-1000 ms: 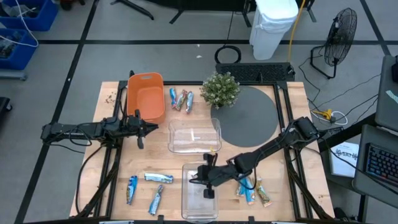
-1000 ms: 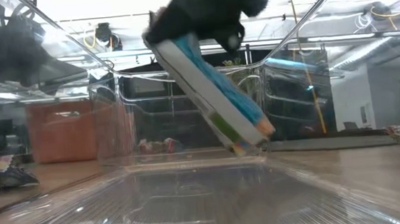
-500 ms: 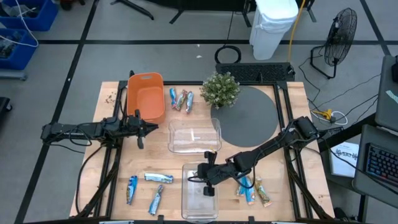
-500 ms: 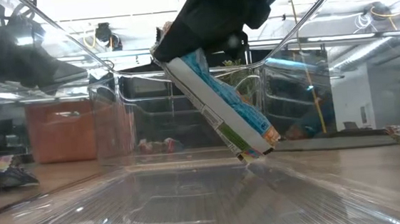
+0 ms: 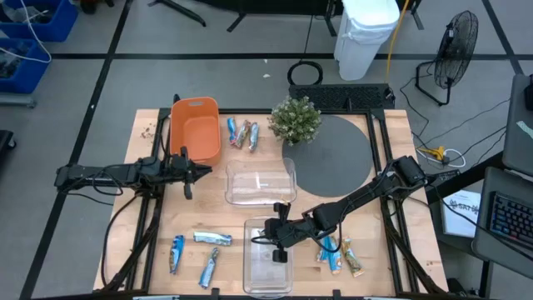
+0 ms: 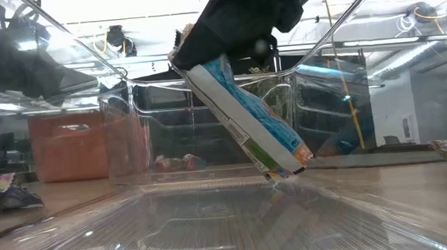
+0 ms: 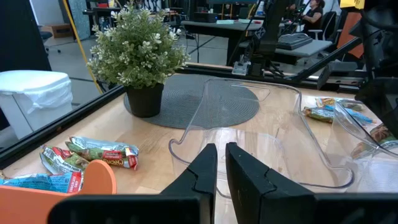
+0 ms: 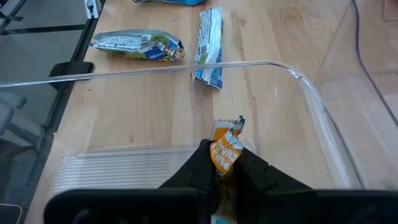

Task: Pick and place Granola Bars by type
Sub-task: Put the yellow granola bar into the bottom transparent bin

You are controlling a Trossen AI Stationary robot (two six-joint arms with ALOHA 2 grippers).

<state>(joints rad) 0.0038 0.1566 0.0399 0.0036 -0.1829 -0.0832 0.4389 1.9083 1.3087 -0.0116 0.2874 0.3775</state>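
My right gripper (image 5: 279, 242) is shut on a blue granola bar with an orange end (image 6: 247, 115), inside the near clear bin (image 5: 268, 279). The bar also shows in the right wrist view (image 8: 225, 151). My left gripper (image 5: 190, 175) is shut and empty, hovering at the table's left, beside the orange bin (image 5: 196, 129). Loose bars lie on the table: a few at the far side (image 5: 241, 133), three at the near left (image 5: 200, 250), a few at the near right (image 5: 337, 254). My right gripper pinches the bar's upper end (image 6: 203, 63) between its two fingers, coming from above at a slant. The bar lies across the fingers with only a short tip past the fingertips and hangs tilted back under the gripper, orange end (image 6: 289, 148) down. Whether that end touches the bin's floor I cannot tell.
A second clear bin (image 5: 260, 183) stands at the table's middle. A potted plant (image 5: 296, 121) and a round grey mat (image 5: 333, 154) are at the far right. In the left wrist view the clear bin (image 7: 249, 143) lies straight ahead of the left fingers.
My right gripper has gone down a little inside the near clear bin with the bar. The bar's orange lower end has sunk closer to the bin's floor, still tilted. In the last half second it has kept still.
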